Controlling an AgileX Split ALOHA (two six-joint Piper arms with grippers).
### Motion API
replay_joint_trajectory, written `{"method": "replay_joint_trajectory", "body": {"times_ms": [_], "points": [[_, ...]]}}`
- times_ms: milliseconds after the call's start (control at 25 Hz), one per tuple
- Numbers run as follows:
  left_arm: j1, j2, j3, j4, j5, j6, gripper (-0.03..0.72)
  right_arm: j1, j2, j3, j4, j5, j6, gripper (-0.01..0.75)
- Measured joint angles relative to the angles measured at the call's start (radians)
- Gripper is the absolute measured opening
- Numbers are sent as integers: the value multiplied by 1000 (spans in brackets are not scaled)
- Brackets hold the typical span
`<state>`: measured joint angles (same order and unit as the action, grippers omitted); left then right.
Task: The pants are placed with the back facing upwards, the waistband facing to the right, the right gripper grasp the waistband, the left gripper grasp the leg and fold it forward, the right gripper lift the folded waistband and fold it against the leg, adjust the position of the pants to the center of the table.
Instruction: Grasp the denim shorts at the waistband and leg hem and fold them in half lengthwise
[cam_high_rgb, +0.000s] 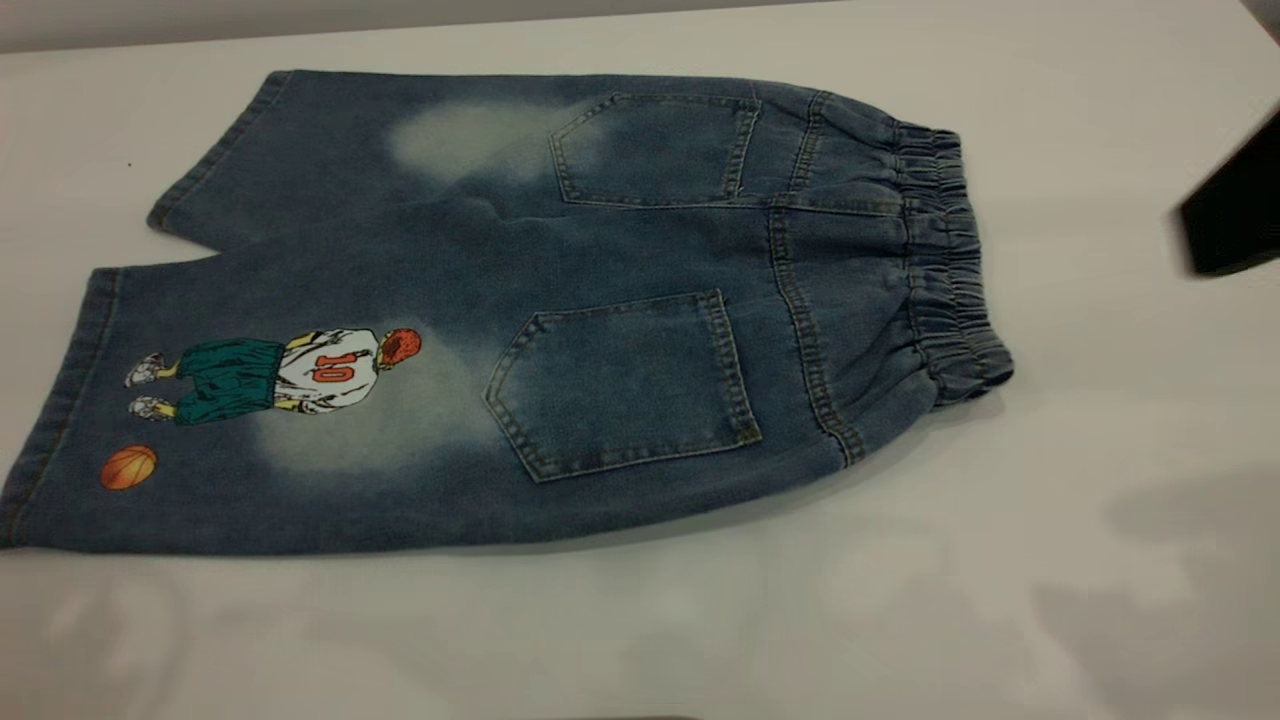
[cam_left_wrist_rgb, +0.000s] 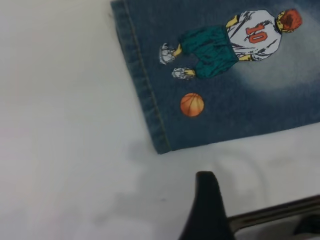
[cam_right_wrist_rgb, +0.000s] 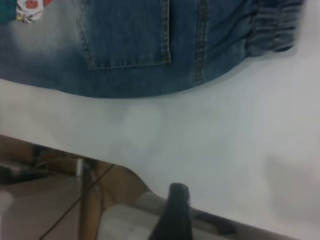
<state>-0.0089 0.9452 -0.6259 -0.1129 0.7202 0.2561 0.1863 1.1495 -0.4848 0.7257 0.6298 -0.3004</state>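
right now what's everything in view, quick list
pants: one, blue denim with pale faded patches, flat on the table, back up, both legs spread toward the left
waistband: one, darker blue, gathered, at the pants' right end
back pockets: two, blue, far one, near one
player print: one, white shirt with red 10 and green shorts, on the near leg
ball print: one, orange, near that leg's hem
table: one, white-grey, under the pants
right tool: one, black, at the right edge beyond the waistband, off the cloth
left tool: one, black, over bare table near the printed leg's hem corner, seen only in the left wrist view
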Motion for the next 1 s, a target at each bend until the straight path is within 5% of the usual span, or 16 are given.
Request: {"method": "replay_joint_trajectory", "body": {"times_ms": [280, 680, 1000], "points": [[0, 161, 0, -202, -94, 176, 503, 0, 333, -62, 259, -78, -225, 596], [0, 215, 0, -404, -110, 366, 503, -102, 697, -323, 367, 151, -313, 594], [0, 216, 0, -416, -112, 367, 504, -158, 836, -350, 498, 228, -396, 594]]}}
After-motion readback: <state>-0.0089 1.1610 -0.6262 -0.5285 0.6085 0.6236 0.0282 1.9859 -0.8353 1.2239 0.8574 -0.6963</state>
